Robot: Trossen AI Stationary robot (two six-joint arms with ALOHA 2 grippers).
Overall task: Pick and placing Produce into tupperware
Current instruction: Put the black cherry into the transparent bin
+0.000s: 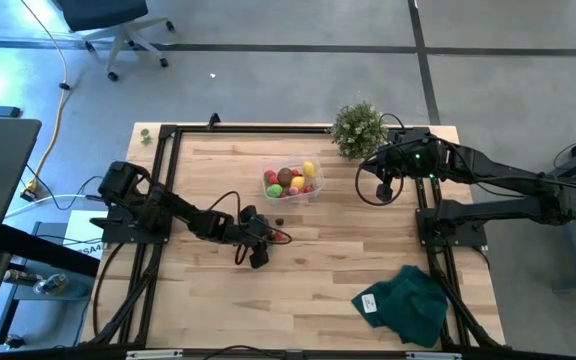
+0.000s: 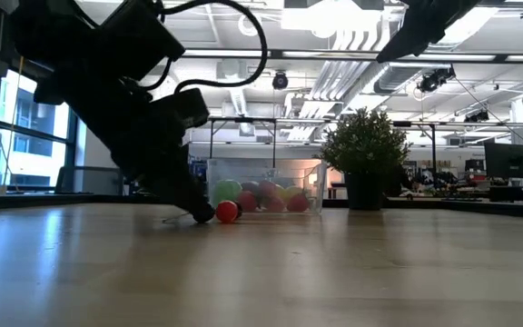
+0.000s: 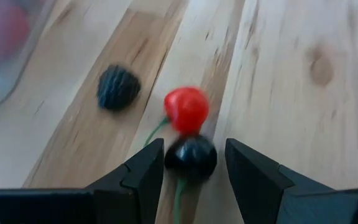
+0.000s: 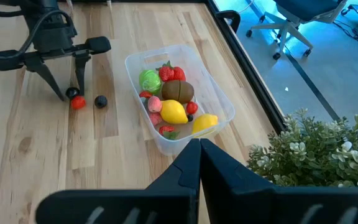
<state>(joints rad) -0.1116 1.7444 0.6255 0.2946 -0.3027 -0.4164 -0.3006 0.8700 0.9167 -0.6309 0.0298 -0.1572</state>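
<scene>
No text, label, brand, number or sign can be read in full in any of the views. A white tag (image 1: 370, 303) lies on the dark green cloth (image 1: 408, 303), but whatever is printed on it is too small to make out. A pale sheet (image 1: 86, 248) beside the left arm's base carries dark marks that can be read only in part.
</scene>
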